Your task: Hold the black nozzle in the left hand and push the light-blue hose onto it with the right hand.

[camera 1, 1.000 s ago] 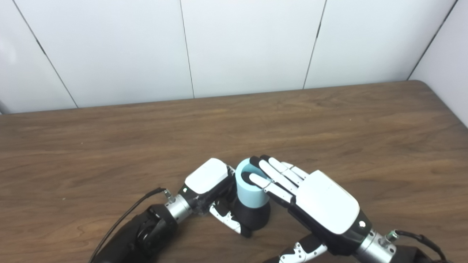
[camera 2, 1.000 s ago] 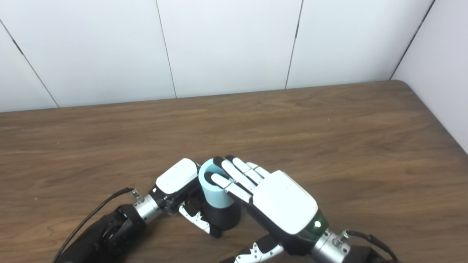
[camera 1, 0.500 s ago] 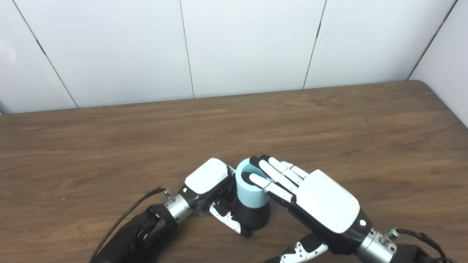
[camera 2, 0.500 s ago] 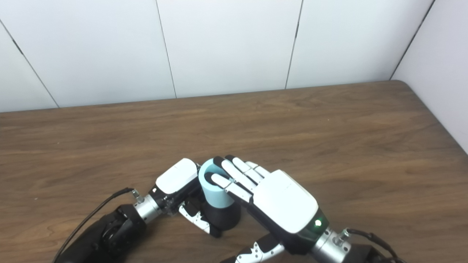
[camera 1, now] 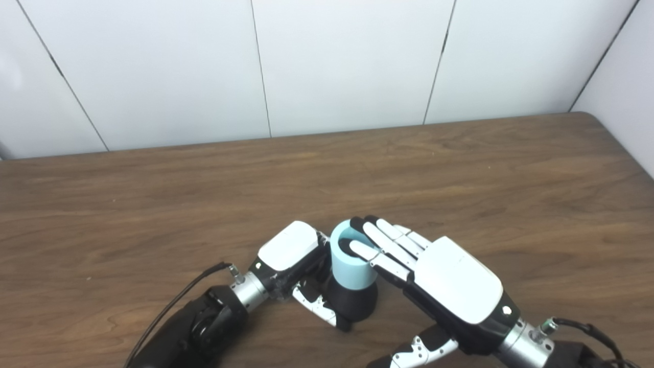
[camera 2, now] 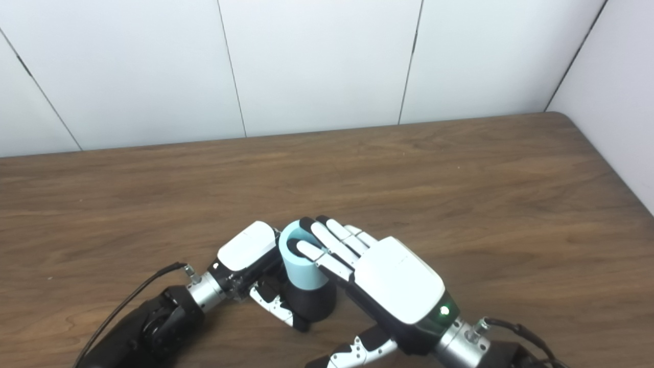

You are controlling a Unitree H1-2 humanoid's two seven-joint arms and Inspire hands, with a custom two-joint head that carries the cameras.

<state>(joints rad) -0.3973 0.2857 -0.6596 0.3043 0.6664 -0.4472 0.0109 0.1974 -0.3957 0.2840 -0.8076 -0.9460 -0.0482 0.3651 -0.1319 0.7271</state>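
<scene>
Lower centre of frame: black nozzle [camera 1: 352, 305] stands upright on the brown wooden bench [camera 1: 153, 204], with the light-blue hose [camera 1: 351, 265] already sitting on top of it, open end up. Hose looks like a short stub, its lower end over the nozzle's top; how deep it is seated can't be told, since the joint is partly hidden by fingers.

Left hand [camera 1: 299, 266] comes in from lower left and is wrapped around the nozzle, fingers closed on its left side and thumb curling round the front base. Grip looks firm, nozzle upright.

Right hand [camera 1: 439, 278] comes in from lower right, fingers [camera 1: 380, 245] stretched fairly flat, tips resting on the hose rim and right side. Thumb is low near the bottom edge, apart from the hose. So it is pressing or resting on the hose, not clamped around it. Reads as open-fingered contact.

Progress: judged late stage. Nozzle held, hose on. Left to do, probably: a final push down to seat it, then let go. Can't confirm full seating.

Writing/labels: none readable. No brand marks on hands, hose or nozzle. A small green light shows on the right wrist in the right eye view. White panelled wall [camera 1: 347, 61] across the top is plain.
</scene>
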